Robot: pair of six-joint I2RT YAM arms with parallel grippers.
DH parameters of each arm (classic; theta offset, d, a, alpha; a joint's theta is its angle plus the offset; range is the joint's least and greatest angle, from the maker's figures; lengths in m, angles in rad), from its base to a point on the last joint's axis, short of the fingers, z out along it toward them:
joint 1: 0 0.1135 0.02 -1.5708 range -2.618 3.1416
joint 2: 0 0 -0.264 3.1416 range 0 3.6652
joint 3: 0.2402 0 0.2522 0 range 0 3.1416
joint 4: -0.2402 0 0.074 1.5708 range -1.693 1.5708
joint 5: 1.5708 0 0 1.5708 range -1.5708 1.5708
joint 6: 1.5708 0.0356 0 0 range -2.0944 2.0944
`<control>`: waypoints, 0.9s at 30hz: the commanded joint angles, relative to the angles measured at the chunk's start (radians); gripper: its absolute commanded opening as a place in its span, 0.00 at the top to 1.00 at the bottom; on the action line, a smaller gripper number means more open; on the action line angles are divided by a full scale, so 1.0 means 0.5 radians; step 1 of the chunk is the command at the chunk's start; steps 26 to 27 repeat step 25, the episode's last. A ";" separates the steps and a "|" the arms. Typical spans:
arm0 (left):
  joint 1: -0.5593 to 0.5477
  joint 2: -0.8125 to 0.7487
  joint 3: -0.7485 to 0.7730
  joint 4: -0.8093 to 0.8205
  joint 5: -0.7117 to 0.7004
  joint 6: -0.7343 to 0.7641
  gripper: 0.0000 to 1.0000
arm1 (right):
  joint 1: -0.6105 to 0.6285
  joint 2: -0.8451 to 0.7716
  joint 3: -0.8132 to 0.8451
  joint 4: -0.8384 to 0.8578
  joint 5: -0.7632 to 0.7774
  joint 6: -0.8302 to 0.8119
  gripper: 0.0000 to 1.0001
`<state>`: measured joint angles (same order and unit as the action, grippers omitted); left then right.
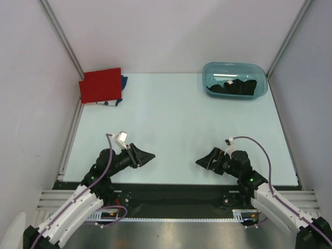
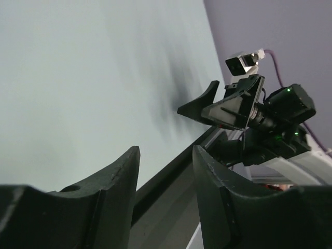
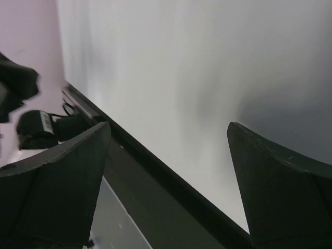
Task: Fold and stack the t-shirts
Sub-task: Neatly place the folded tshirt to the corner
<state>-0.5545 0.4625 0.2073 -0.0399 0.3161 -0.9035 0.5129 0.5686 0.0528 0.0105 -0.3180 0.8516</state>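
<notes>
1. Left gripper (image 1: 149, 155) is moving, raised, by the table's (image 1: 171, 114) near edge, jaws narrowly parted, gripping nothing.
2. Right gripper (image 1: 200, 162) is facing it, apart, jaws spread wide, gripping nothing.
3. Red t-shirt (image 1: 101, 84) is lying folded at the far-left corner atop the blue t-shirt (image 1: 123, 82), whose edge is peeking out.
4. Black t-shirt (image 1: 233, 87) is lying crumpled inside the teal tub (image 1: 207, 78), far right.
5. Both shirt spots are sitting well apart from the grippers.

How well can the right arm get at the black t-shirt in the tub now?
Probably yes: the black t-shirt lies in the uncovered teal tub on that arm's side, and only bare table lies between it and the open right gripper. The long stretch leaves some doubt.
</notes>
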 commanded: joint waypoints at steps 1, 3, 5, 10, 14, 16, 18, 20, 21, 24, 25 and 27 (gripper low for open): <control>-0.011 -0.487 -0.275 0.061 -0.031 -0.273 0.49 | -0.001 -0.210 -0.191 0.341 0.055 0.345 0.00; -0.011 -0.730 -0.387 -0.036 -0.016 -0.417 0.49 | 0.002 -0.385 -0.271 0.234 0.093 0.413 0.00; -0.014 -1.110 -0.531 -0.198 0.043 -0.527 0.49 | 0.020 -0.556 -0.274 0.036 0.169 0.441 0.00; -0.017 -1.023 -0.559 -0.184 0.233 -0.381 0.50 | 0.042 -0.845 -0.271 -0.379 0.368 0.386 0.00; -0.017 -1.188 -0.752 0.028 0.246 -0.558 0.49 | 0.060 -0.956 -0.271 -0.613 0.482 0.362 0.00; -0.017 -1.158 -0.752 0.049 0.245 -0.531 0.46 | 0.076 -0.953 -0.271 -0.592 0.504 0.334 0.00; -0.017 -1.125 -0.752 0.052 0.258 -0.488 0.46 | 0.094 -0.941 -0.271 -0.561 0.504 0.285 0.00; -0.017 -1.128 -0.752 -0.033 0.270 -0.442 0.46 | 0.100 -0.919 -0.271 -0.558 0.513 0.285 0.00; -0.017 -1.143 -0.752 -0.082 0.270 -0.436 0.46 | 0.115 -0.916 -0.271 -0.558 0.495 0.270 0.00; -0.017 -1.186 -0.752 -0.203 0.319 -0.430 0.47 | 0.137 -0.932 -0.271 -0.530 0.458 0.233 0.00; -0.017 -1.180 -0.752 -0.199 0.340 -0.436 0.47 | 0.143 -0.941 -0.271 -0.509 0.443 0.214 0.00; -0.017 -1.180 -0.752 -0.199 0.340 -0.436 0.47 | 0.143 -0.941 -0.271 -0.509 0.443 0.214 0.00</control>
